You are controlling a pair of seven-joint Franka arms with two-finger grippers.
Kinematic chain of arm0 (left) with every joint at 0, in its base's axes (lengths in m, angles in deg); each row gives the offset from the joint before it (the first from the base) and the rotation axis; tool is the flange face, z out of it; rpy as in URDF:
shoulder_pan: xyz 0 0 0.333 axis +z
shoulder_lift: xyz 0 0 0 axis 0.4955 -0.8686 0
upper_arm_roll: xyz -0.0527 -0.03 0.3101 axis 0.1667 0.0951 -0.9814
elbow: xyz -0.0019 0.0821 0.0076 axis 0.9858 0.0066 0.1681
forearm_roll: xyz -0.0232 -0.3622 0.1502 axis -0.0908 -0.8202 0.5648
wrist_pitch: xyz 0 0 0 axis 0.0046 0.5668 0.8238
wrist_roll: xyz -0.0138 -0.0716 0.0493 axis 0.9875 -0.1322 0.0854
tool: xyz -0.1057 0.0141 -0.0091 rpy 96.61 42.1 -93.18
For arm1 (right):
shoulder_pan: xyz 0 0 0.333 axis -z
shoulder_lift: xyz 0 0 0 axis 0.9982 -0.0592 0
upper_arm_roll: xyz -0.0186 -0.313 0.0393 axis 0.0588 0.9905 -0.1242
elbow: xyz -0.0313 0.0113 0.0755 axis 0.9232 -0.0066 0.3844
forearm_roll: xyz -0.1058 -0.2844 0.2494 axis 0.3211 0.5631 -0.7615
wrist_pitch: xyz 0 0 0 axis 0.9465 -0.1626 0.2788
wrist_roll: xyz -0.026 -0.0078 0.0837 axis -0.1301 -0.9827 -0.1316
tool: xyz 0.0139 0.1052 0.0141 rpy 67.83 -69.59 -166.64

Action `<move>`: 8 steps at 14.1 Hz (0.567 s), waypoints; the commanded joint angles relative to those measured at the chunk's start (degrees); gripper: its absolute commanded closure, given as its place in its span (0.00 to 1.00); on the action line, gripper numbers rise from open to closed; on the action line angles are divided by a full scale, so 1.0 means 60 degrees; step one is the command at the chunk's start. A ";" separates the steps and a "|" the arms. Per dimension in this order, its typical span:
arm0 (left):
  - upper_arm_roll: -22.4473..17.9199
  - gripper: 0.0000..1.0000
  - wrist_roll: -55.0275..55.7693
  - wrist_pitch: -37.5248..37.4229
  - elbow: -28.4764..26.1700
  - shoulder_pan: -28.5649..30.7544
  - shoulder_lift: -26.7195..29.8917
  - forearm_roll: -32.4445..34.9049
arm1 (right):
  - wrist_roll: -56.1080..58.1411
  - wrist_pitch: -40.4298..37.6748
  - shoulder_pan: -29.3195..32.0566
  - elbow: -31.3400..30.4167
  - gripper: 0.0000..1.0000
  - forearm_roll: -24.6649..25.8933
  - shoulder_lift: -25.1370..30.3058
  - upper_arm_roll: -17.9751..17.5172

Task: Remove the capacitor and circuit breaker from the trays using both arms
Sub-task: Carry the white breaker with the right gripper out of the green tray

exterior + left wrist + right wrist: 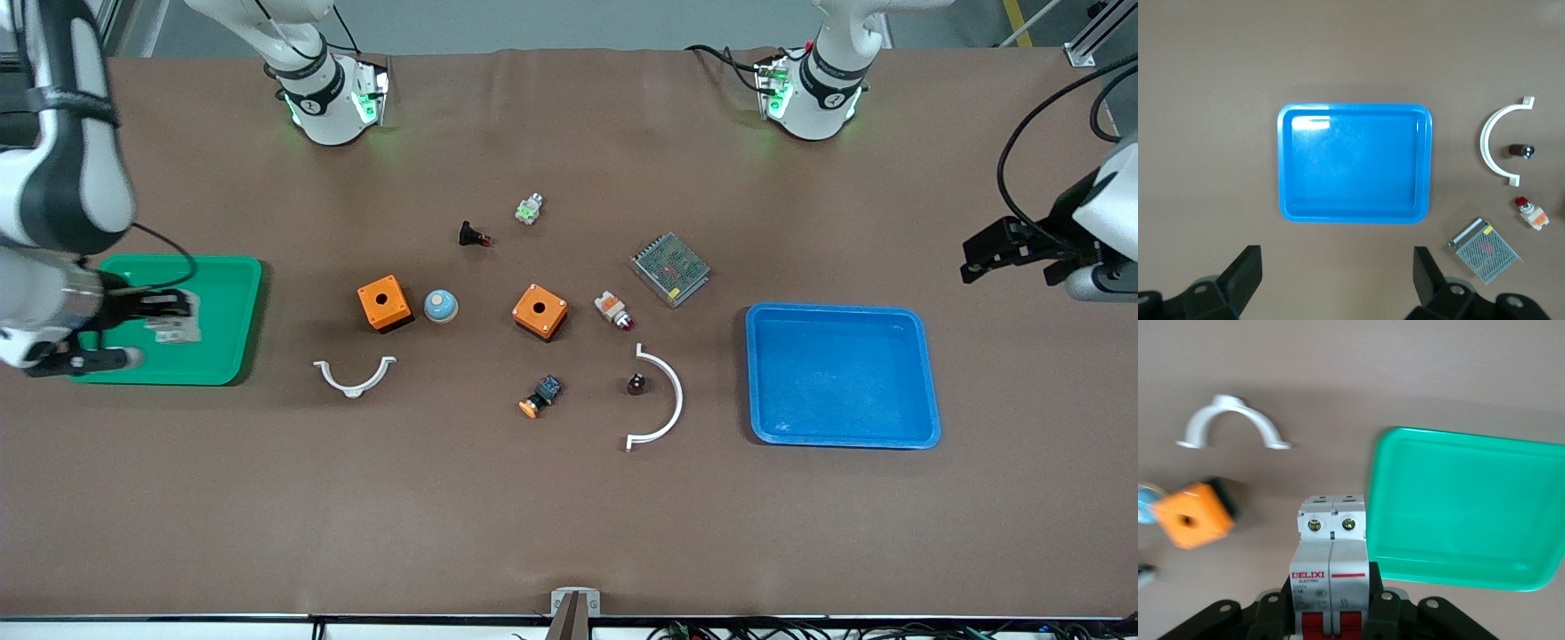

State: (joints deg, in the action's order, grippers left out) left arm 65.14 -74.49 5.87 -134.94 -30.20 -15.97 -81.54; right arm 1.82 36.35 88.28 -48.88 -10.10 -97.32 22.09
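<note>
Our right claw [1331, 613] grips the circuit breaker [1331, 563] over the green tray [1465, 513]; we should carry it level and set it down gently on bare counter [267, 498]. Our left claw [1338, 280] waits open above the empty blue tray [1355, 163], well away from the capacitor [637, 384].

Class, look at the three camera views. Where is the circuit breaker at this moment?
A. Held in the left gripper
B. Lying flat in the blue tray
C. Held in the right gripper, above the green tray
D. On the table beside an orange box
C: the right gripper is shut on the circuit breaker, up over the green tray; the blue tray holds nothing.
</note>
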 commanded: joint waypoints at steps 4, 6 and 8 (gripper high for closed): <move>0.0959 0.00 0.0161 -0.0235 -0.0858 0.0917 0.1006 -0.0018 | -0.3761 0.1283 -0.2575 0.0064 0.71 -0.1024 -0.0708 0.0131; 0.0901 0.00 0.0175 -0.0264 -0.0976 0.0932 0.1212 -0.0018 | -0.4511 0.2104 -0.3163 0.0064 0.70 -0.1463 -0.1264 0.0131; 0.0988 0.00 0.0233 -0.0424 -0.0903 0.0903 0.1285 -0.0018 | -0.4748 0.2910 -0.3530 0.0035 0.70 -0.1582 -0.1806 0.0131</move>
State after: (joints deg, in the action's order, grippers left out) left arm 69.87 -73.91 4.22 -138.82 -25.69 -10.32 -81.54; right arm -25.13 50.91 68.59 -49.41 -17.72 -105.25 22.02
